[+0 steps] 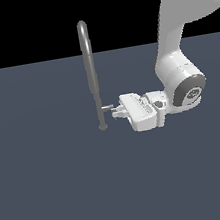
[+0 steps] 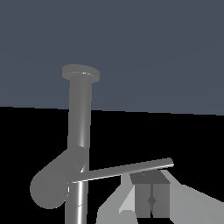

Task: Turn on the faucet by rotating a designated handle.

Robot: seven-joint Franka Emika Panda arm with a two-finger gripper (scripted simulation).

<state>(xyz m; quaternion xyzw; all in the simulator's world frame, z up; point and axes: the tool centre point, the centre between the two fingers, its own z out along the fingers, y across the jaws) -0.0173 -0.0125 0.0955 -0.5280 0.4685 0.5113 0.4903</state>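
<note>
right now the clenched claw point(image 1: 115, 111) sits just beside the handle point(image 1: 107, 107).

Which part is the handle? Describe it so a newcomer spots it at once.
Find the tall grey faucet with the hooked top. Low on its pipe a short stub, the handle, juts toward the exterior view's right, next to the arm's fingers. Unlike the upright pipe, it lies sideways and ends in a thin rod.

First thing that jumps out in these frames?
The tall faucet with its hooked top, standing alone on the dark floor. Then the white arm reaching in from the exterior view's right, its claw level with the handle low on the pipe. In the wrist view the thin lever runs just past the fingertips.
</note>
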